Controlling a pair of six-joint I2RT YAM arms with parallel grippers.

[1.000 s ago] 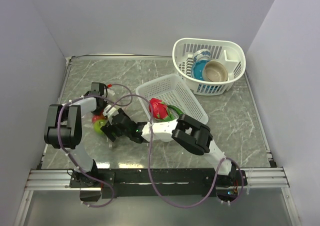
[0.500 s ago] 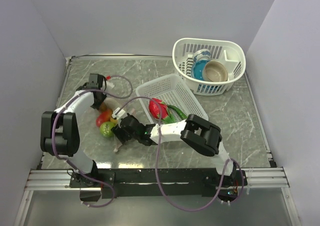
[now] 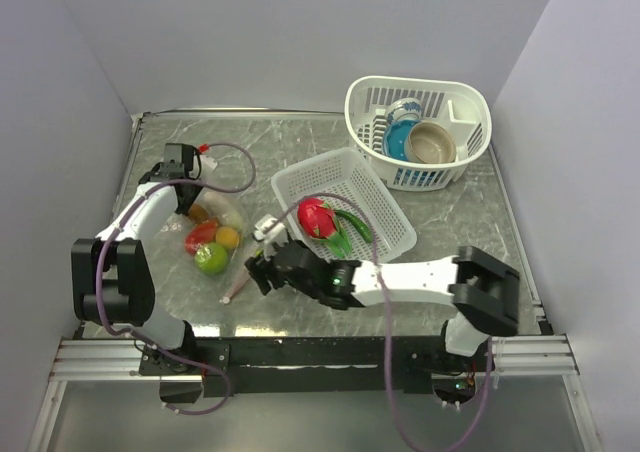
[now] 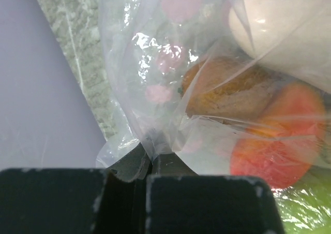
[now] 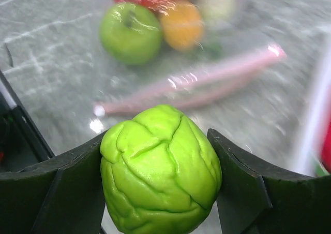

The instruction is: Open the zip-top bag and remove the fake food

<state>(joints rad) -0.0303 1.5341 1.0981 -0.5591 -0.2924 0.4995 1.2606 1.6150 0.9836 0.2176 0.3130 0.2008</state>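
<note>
The zip-top bag [image 3: 214,230] lies on the table [image 3: 425,245] over on my left side. Its pink zip strip [image 5: 207,77] lies along the edge nearest my right arm. Through the clear plastic I see fake food: a green apple [image 5: 129,32], an orange piece [image 5: 181,24] and a red piece [image 3: 200,235], bunched together.

My left fingers [image 4: 126,166] are pressed closed on a fold of the bag's far corner, the film bunched between them. My right fingers [image 5: 243,192] are spread just wide enough to clamp a lumpy green piece [image 5: 161,169], held above the table just on the near side of the zip strip.

Right of the bag stands a white basket [image 3: 390,217] holding a red-pink fruit [image 3: 315,215]. Just behind it and to the right, a second basket [image 3: 465,102] holds a tan bowl [image 3: 432,144].
</note>
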